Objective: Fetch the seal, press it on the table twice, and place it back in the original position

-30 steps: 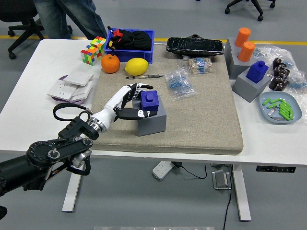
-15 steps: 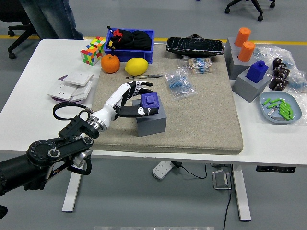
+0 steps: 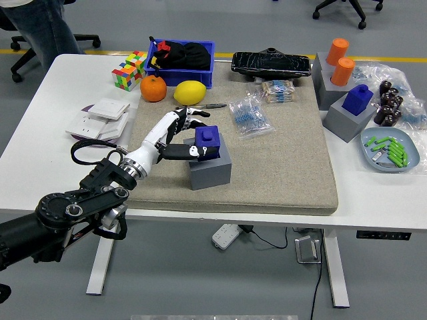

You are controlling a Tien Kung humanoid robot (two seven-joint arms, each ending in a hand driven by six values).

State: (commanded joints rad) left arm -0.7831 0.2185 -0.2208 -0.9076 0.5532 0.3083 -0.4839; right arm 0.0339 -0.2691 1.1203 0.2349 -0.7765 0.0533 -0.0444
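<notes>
Seal (image 3: 207,140) with left hand (image 3: 179,137) at its side, contact unclear, at grey holder (image 3: 212,171)

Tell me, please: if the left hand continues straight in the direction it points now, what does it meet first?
Most likely the blue seal at the grey block; the left hand already reaches its side, though actual contact is unclear.

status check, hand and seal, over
Left hand at the blue seal, fingers around it, actual contact unclear. Can't tell whether seal is clear of its grey block on the mat. Right hand out of view. Nothing blocking.
</notes>
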